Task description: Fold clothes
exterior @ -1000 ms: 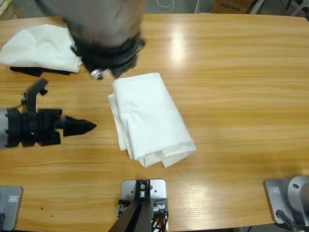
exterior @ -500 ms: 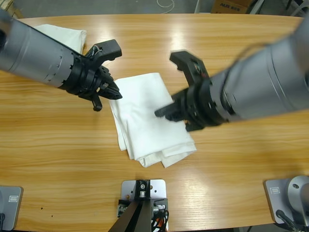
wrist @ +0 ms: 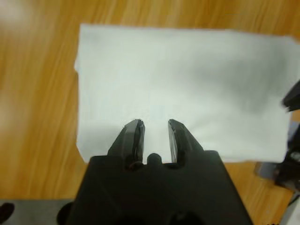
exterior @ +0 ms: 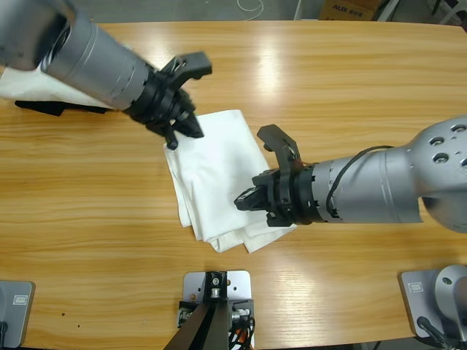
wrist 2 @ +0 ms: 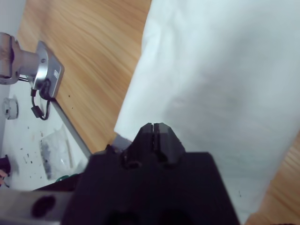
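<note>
— Since half a second ago, what is seen to have shifted around the folded shirt [exterior: 226,179]?

— Both arms have been moved. The left gripper [exterior: 191,131] has been carried onto the shirt's upper-left corner, and the right gripper [exterior: 244,200] has been drawn lower, over the shirt's lower right part. The shirt itself has been left where it was.

— How are the claws held?

— In the left wrist view the left gripper [wrist: 154,129] is seen with a narrow gap between its tips, over white cloth, nothing gripped. In the right wrist view the right gripper [wrist 2: 156,131] has its tips pressed together, with no cloth seen caught between them.

— Is any writing readable?

— None can be made out on the shirt. Some lettering is seen on a cardboard box [exterior: 350,10] beyond the table [exterior: 365,80], but it cannot be read.

— And the edges and free room?

— Bare wood is left right of the shirt and below it. Up and left of it, a second white garment [exterior: 22,82] lies over something dark [exterior: 51,108], partly hidden by the left arm.
</note>
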